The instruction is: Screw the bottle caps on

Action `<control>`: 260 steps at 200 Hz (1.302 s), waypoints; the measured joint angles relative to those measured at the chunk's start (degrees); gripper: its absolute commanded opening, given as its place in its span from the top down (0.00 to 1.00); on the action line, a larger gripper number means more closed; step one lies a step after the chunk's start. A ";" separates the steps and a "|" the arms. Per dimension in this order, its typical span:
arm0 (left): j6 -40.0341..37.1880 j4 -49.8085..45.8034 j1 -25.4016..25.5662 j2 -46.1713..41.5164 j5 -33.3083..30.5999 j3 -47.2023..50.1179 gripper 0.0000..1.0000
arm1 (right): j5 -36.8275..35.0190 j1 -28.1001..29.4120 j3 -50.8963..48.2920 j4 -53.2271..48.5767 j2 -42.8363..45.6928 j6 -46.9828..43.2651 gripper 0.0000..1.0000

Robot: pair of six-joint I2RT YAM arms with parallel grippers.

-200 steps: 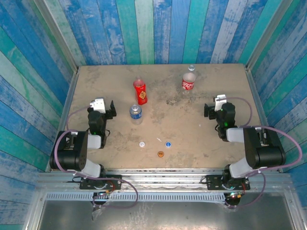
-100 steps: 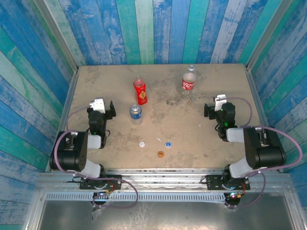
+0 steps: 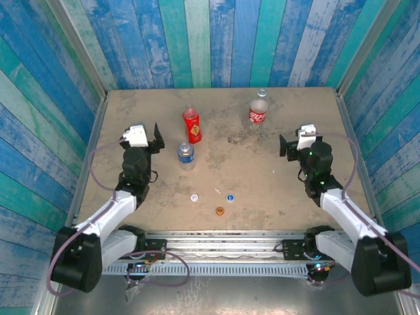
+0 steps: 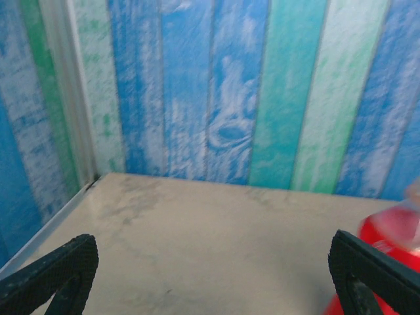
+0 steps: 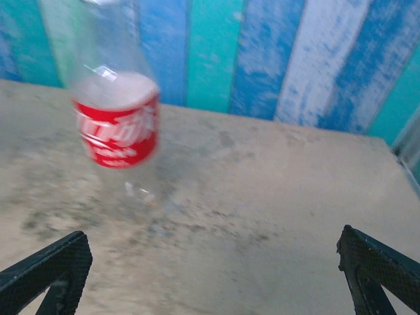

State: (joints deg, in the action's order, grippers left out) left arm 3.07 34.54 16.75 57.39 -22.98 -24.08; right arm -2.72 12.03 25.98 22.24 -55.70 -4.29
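Where the table (image 3: 262, 167) meets its left rail, the left gripper (image 3: 155, 140) sits over the sandy top with its jaws spread wide and nothing between them. Its wrist view shows the same gripper (image 4: 211, 275), dark fingertips (image 4: 56, 269) in the bottom corners, bare tabletop between them and the plank wall (image 4: 216, 98) ahead. Just right of that gripper stands the blue-label bottle (image 3: 186, 155), upright. Beyond it, toward the back wall and a touch to the right, is the red-and-yellow bottle (image 3: 191, 126), also upright. The left wrist view catches that red bottle (image 4: 394, 233) as a blur at the right edge, partly behind the right fingertip. The bottle caps lie loose near the table's near edge, well apart from all the bottles. The white cap (image 3: 195, 197) is leftmost and the blue cap (image 3: 230, 197) is level with it to the right. The orange cap (image 3: 220, 210) lies between those two and closer to the arm bases. A small pale fleck (image 3: 217, 191) lies between white and blue; what it is, cannot tell. Right of centre, near the back wall, the cola bottle (image 3: 258, 113) stands upright, clear with a red label. From the right wrist it (image 5: 118, 125) shows blurred, ahead and to the left. The right gripper (image 3: 283, 146) sits nearer than the cola bottle and to its right, apart from it. In the wrist view the right gripper (image 5: 210, 275) has jaws wide, fingertips (image 5: 52, 269) at the frame's corners, gripping nothing.
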 measured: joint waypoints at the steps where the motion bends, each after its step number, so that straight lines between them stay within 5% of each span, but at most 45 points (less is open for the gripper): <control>1: 0.02 -0.13 0.13 -0.11 0.00 -0.11 0.06 | 0.00 0.17 0.09 -0.15 0.20 -0.02 0.00; 49: 2.86 -8.24 5.64 -7.41 2.84 -1.62 0.06 | 6.03 14.51 7.69 -8.96 2.23 -0.55 0.00; 114: 11.98 -14.29 6.23 -16.17 4.98 7.98 0.06 | 7.67 35.82 23.98 -10.21 -21.99 -2.38 0.08; 149: 14.86 -16.28 6.25 -21.31 3.52 10.88 0.06 | 7.45 39.34 33.97 -10.40 -34.86 -0.52 0.27; 260: 14.73 -16.72 6.23 -20.63 3.13 11.08 0.06 | 6.49 40.68 50.80 -12.24 -53.37 2.80 0.45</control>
State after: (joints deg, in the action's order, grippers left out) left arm 17.80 17.82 22.98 36.75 -19.86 -12.99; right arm 3.77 52.71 76.77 10.00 -109.08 -1.50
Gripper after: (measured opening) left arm 0.938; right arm 0.560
